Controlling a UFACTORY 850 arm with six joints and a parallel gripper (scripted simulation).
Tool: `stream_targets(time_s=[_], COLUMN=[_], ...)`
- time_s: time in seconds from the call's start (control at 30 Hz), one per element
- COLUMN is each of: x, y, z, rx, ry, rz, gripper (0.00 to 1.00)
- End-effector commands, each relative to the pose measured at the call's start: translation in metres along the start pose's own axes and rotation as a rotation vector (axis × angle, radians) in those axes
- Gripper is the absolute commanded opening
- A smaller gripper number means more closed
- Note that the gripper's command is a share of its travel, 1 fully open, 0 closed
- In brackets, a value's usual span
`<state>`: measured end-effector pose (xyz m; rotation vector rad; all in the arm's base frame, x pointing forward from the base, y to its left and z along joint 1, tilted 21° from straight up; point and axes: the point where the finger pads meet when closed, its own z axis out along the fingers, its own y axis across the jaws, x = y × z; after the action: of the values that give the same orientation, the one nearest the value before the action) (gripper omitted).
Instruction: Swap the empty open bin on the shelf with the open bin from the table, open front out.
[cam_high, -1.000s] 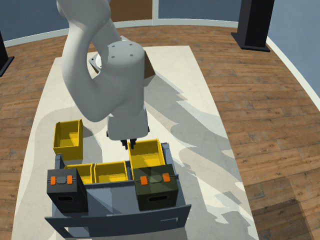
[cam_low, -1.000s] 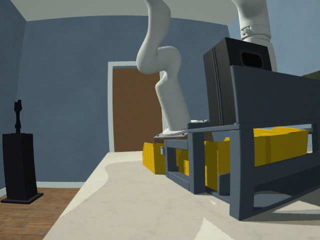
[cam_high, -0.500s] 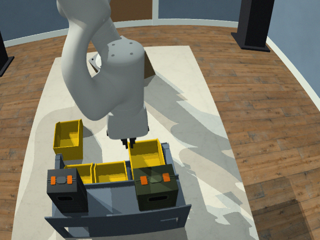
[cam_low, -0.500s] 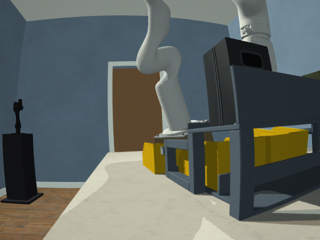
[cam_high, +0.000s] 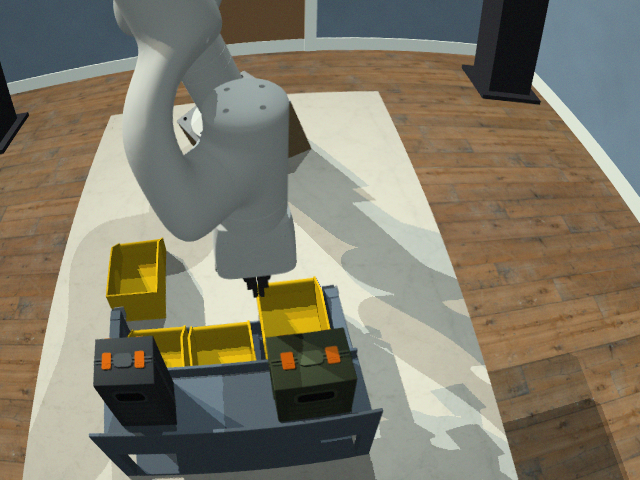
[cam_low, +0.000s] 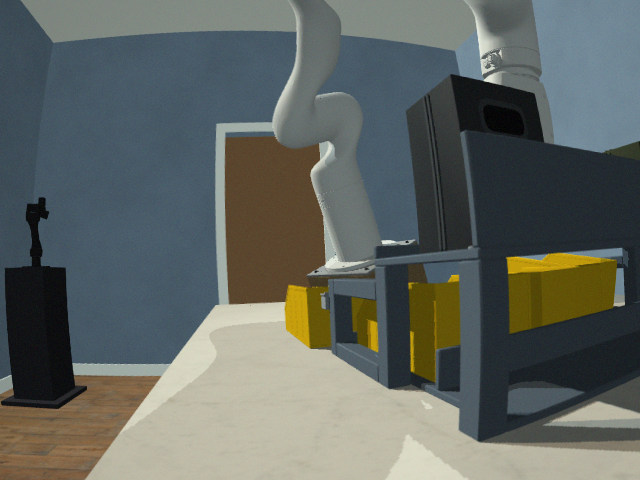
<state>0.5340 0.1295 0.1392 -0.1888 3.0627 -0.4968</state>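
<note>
Unlabelled yellow bin point(cam_high: 292, 305) beside closed pincer point(cam_high: 257, 285)

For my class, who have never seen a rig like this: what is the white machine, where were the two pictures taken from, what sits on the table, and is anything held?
The white machine is a robot arm ending in a small black gripper. One picture looks down from above; the other looks along the table from low at its side. On the table stand a grey shelf and a loose yellow bin. The shelf holds three more yellow bins; the rightmost bin sticks out farthest. A black case and a green case sit on top. The gripper is shut beside that bin's corner, holding nothing.
</note>
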Motion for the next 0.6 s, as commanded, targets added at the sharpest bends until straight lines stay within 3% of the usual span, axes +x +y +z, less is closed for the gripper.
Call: stream_targets(time_s=[0.0, 0.33, 0.57], x=[-0.0007, 0.0000, 0.0077], y=[0.0001, 0.0004, 0.0033], z=[-0.0009, -0.0005, 0.0027], rx=[0.000, 0.001, 0.011], ry=[-0.002, -0.003, -0.019], rz=[0.000, 0.013, 0.136], gripper=[0.00, 0.00, 0.00])
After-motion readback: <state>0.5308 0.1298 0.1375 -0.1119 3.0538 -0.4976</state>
